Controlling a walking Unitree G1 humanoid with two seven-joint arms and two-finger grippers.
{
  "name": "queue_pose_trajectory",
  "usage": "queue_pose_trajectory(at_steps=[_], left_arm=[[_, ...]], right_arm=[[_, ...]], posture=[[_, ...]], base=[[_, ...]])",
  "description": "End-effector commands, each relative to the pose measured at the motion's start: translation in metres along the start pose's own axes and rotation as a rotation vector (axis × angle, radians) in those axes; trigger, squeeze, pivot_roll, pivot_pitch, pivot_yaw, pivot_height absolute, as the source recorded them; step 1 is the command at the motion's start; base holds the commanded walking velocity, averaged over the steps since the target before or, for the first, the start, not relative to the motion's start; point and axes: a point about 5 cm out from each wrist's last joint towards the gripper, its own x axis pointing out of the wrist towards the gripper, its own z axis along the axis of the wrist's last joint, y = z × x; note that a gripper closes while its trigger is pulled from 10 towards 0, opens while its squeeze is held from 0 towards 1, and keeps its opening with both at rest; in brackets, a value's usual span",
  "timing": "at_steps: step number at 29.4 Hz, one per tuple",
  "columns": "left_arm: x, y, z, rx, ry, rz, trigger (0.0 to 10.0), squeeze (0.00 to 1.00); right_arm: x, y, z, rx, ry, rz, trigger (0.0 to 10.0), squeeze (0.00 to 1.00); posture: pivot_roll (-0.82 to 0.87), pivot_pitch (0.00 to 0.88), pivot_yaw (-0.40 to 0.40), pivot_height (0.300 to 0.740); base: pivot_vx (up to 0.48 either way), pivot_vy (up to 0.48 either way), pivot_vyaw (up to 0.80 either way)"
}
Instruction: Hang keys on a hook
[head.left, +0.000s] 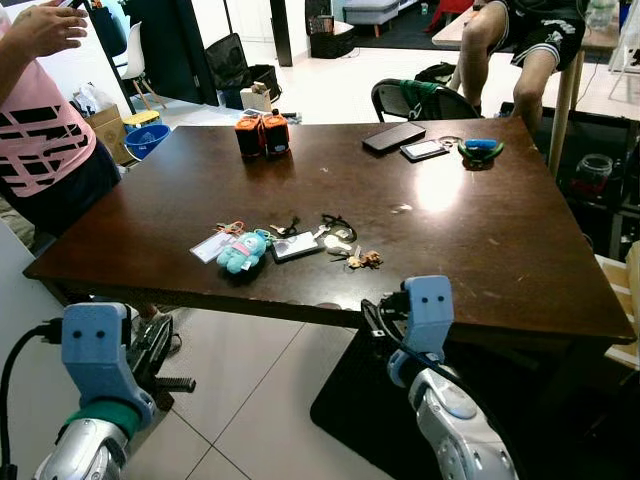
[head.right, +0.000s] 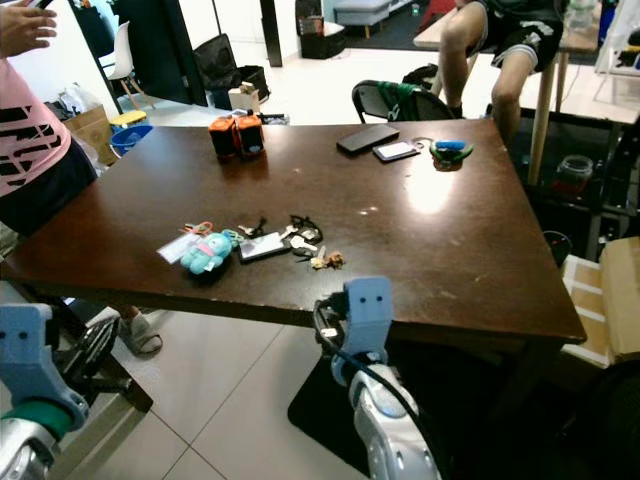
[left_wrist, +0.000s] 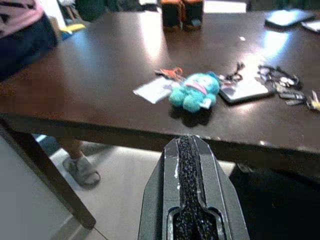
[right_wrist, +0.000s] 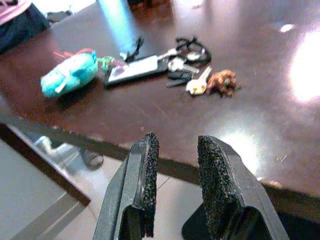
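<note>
Several key bunches lie near the front edge of the dark wooden table (head.left: 470, 240). There is a teal plush keychain (head.left: 241, 252) with a white tag (head.left: 211, 246), a black card holder (head.left: 296, 246), and loose keys with a small brown charm (head.left: 362, 259). Both grippers are held just in front of the table's front edge. My left gripper (left_wrist: 189, 141) is shut with nothing in it, higher than and in front of the plush (left_wrist: 194, 91). My right gripper (right_wrist: 177, 146) is open and empty, just short of the edge, with the brown charm keys (right_wrist: 212, 82) ahead of it.
A person in a pink shirt (head.left: 40, 140) stands at the table's left end; another person (head.left: 520, 40) sits behind it. Two orange-black cans (head.left: 262, 134), two phones (head.left: 393, 137) and a blue-green item (head.left: 481, 150) sit at the back. A black chair (head.left: 420, 98) stands behind the table.
</note>
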Motion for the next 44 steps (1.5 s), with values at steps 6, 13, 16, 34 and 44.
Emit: queue_pose_trajectory(at_steps=[6, 13, 16, 34, 44], left_arm=[[-0.006, -0.010, -0.002, 0.021, 0.014, 0.007, 10.0, 0.00], [-0.003, -0.018, -0.008, 0.080, 0.085, -0.070, 10.0, 0.00], [0.003, -0.017, -0.008, 0.105, 0.101, -0.096, 10.0, 0.00], [-0.007, -0.011, -0.024, 0.097, 0.124, 0.069, 10.0, 0.00], [-0.017, -0.016, -0.033, 0.087, 0.148, 0.106, 10.0, 0.00]], right_arm=[[-0.003, 0.004, -0.011, -0.005, 0.040, 0.005, 10.0, 0.00], [-0.002, 0.013, -0.016, 0.006, 0.077, 0.041, 10.0, 0.00], [-0.002, 0.018, -0.018, -0.020, 0.093, 0.039, 10.0, 0.00], [-0.005, 0.014, -0.029, -0.083, 0.151, 0.106, 10.0, 0.00], [-0.005, 0.008, -0.031, -0.127, 0.165, 0.148, 10.0, 0.00]], posture=[[0.06, 0.114, 0.251, 0.740], [0.07, 0.119, 0.381, 0.740], [0.07, 0.120, 0.400, 0.740], [0.01, 0.132, 0.152, 0.740], [0.01, 0.137, 0.066, 0.740]], base=[[0.000, 0.000, 0.00], [0.000, 0.000, 0.00], [0.000, 0.000, 0.00], [0.000, 0.000, 0.00], [0.000, 0.000, 0.00]])
